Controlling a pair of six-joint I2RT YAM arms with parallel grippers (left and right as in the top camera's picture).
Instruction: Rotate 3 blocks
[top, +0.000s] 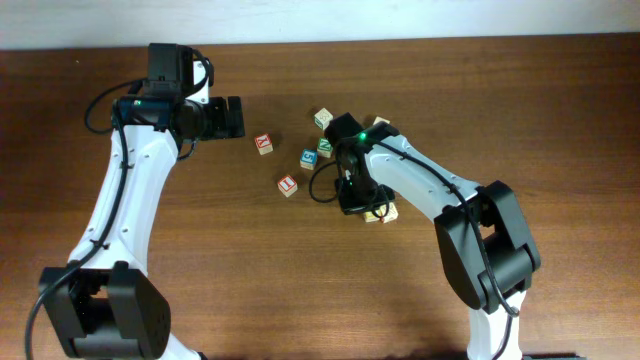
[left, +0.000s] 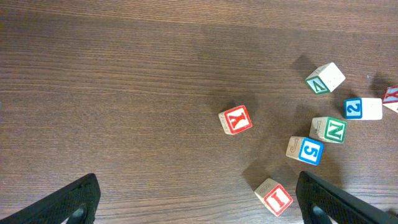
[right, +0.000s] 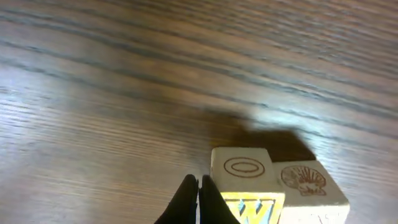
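The yellow-faced block (right: 246, 185) is cut off by the right wrist view's bottom edge.

A dark brown wood-grain table (top: 250, 290) is carrying a loose scatter of small wooden alphabet cubes. A red-lettered Y cube (left: 236, 119) is sitting apart from the others. A red-lettered I cube (left: 274, 196), a blue-faced 5 cube (left: 305, 150) and a green-lettered N cube (left: 328, 130) are lying near one another. A yellow-faced cube (right: 247, 180) and a pale cream cube with a shell drawing (right: 311, 183) are resting side by side, touching.
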